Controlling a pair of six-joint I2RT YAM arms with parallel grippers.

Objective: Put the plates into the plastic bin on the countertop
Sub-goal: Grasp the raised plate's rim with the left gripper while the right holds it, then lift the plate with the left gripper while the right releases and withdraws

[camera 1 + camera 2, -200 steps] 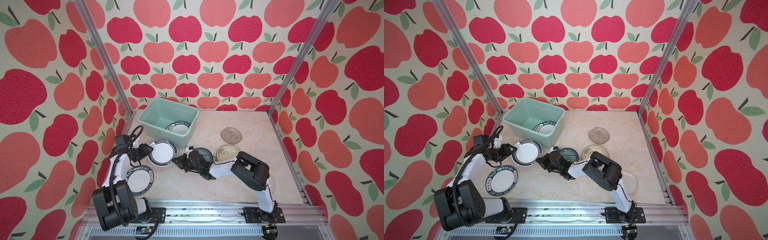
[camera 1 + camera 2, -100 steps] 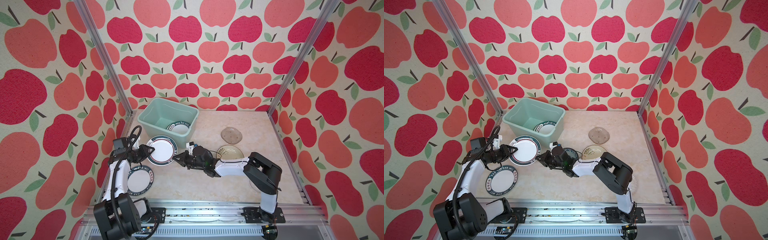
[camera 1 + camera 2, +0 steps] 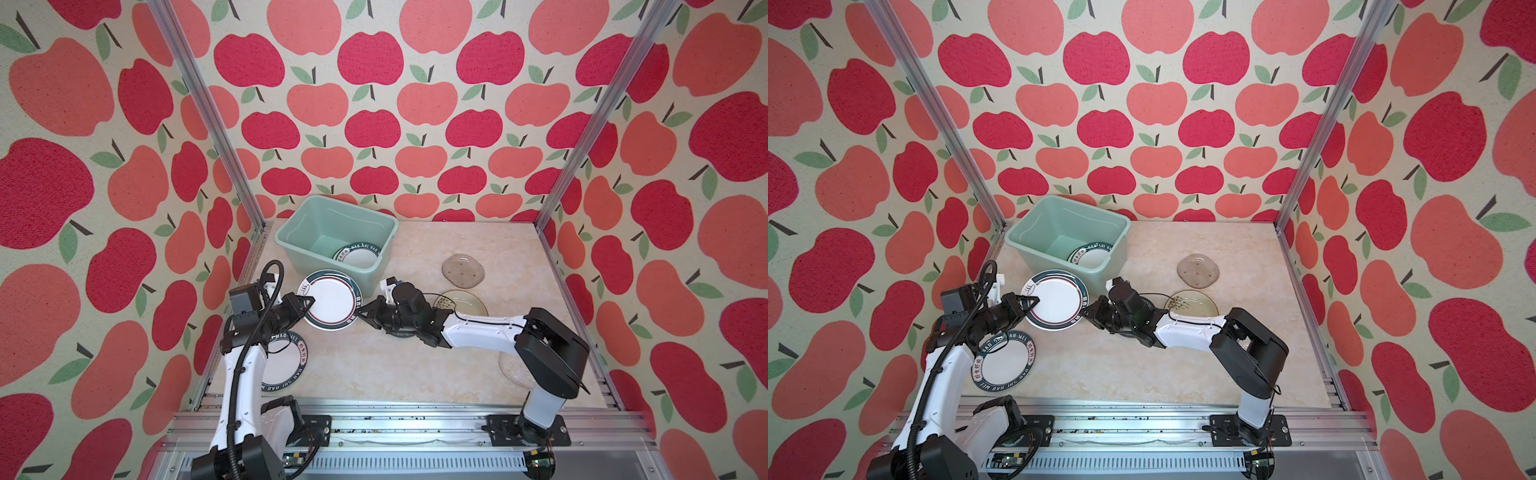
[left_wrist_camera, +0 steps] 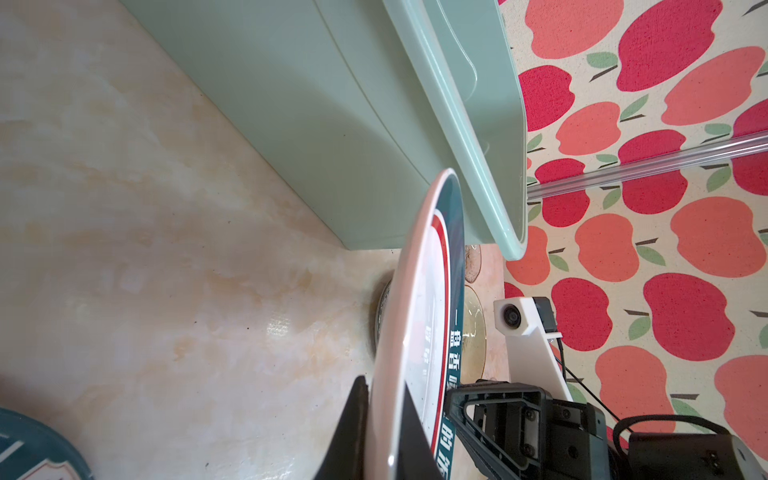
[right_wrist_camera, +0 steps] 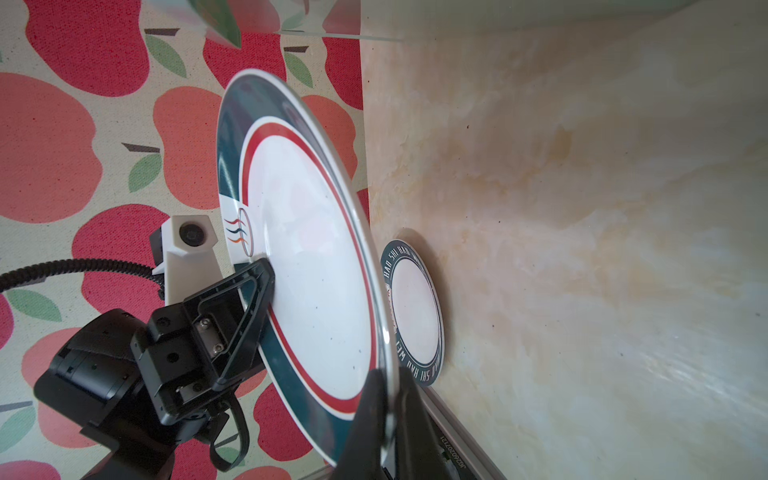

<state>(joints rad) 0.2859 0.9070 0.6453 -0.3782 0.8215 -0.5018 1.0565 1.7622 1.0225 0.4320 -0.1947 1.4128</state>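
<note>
On the left, a glossy lettered plate (image 3: 286, 365) is lying flat on the marbled counter (image 3: 395, 365) under our arm. Our left jaws are pinching one edge of the smooth, round green-and-red-rimmed plate (image 3: 330, 299) and our right jaws the opposite edge, holding it off the counter just beside the mint plastic bin (image 3: 316, 266). Rightward, a wavy-edged glass plate (image 3: 463, 271) is lying flat.

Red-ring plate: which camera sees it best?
The right wrist view: the plate is big there, face, red ring and logo showing. Both top views show it small; the left wrist view, only edge-on.
</note>
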